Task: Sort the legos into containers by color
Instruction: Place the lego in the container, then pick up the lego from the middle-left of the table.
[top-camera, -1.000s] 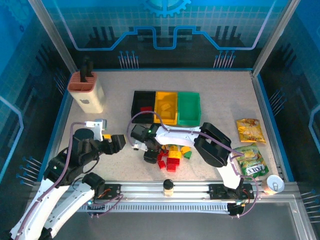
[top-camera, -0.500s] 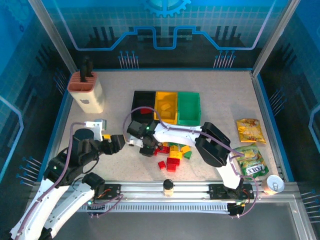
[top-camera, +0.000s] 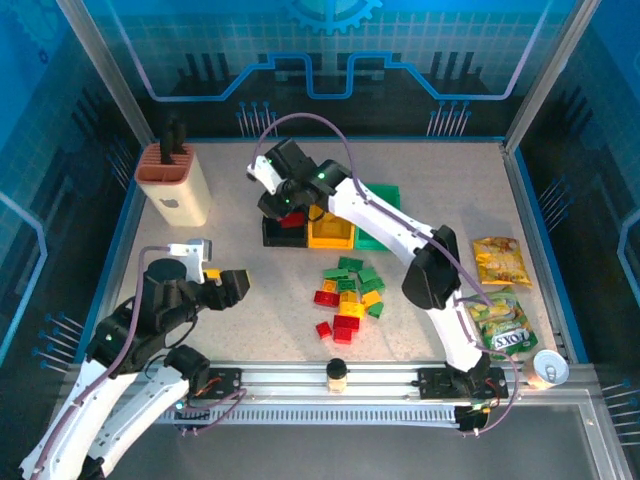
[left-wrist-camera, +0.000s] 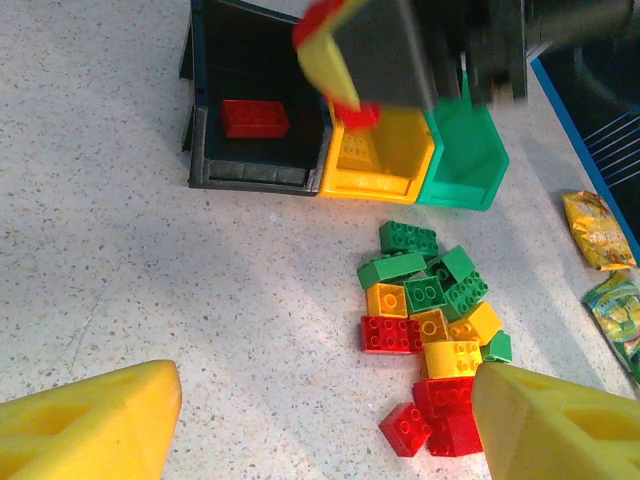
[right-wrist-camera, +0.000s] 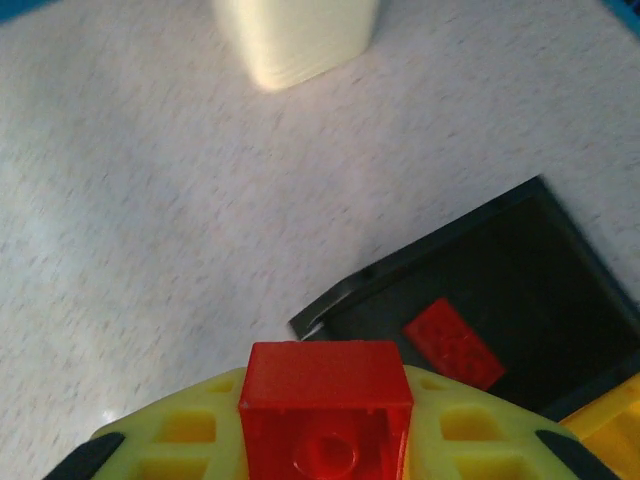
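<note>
Gripping one small red studded plastic brick (right-wrist-camera: 327, 415), the right gripper (top-camera: 290, 203) hangs over the black open plastic bin (left-wrist-camera: 250, 178), first of three bins. The right wrist view shows one flat red brick (right-wrist-camera: 452, 342) inside it. The left gripper (left-wrist-camera: 325, 395) is spread wide and empty. About fourteen loose bricks (top-camera: 348, 295) lie on the table.

Blue patterned walls (top-camera: 400, 40) and aluminium posts (top-camera: 113, 70) enclose a pale speckled tabletop (top-camera: 280, 322).

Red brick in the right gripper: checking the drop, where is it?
Top view, centre-left: the red brick is clamped in the right gripper above the black bin, left of the yellow bin.
</note>
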